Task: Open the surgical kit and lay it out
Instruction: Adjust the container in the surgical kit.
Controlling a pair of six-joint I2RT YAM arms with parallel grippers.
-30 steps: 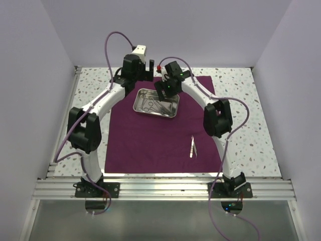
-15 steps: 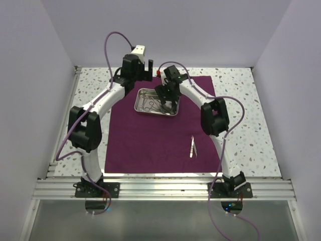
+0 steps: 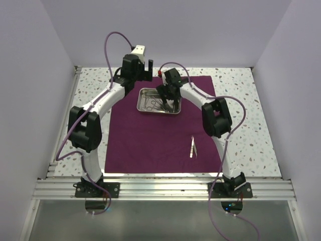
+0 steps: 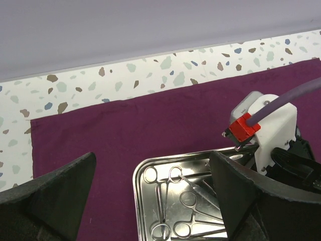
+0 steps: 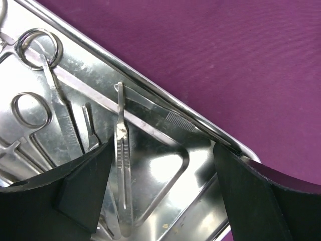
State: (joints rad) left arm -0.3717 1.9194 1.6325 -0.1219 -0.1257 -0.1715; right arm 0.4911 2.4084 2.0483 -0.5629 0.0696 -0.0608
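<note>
The dark purple cloth (image 3: pixel 150 135) lies spread flat on the table. The shiny steel tray (image 3: pixel 142 107) sits on its far part and holds several silver scissors and forceps (image 4: pixel 175 201). One pair of tweezers (image 3: pixel 192 147) lies on the cloth at the near right. My right gripper (image 3: pixel 168 103) is open with its tips down inside the tray (image 5: pixel 165 98). Between its fingers lie a flat ribbed handle (image 5: pixel 123 175) and a thin tool (image 5: pixel 168 116) along the tray wall. My left gripper (image 3: pixel 147 70) is open and empty, hovering behind the tray's far left corner (image 4: pixel 138 175).
White speckled tabletop (image 3: pixel 241 125) surrounds the cloth, with pale walls close on three sides. The right arm's white wrist housing with a red plug (image 4: pixel 266 125) sits near the left gripper's right finger (image 4: pixel 251 201).
My right gripper has come down into the tray. The tray has shifted slightly. The left arm has stayed put.
</note>
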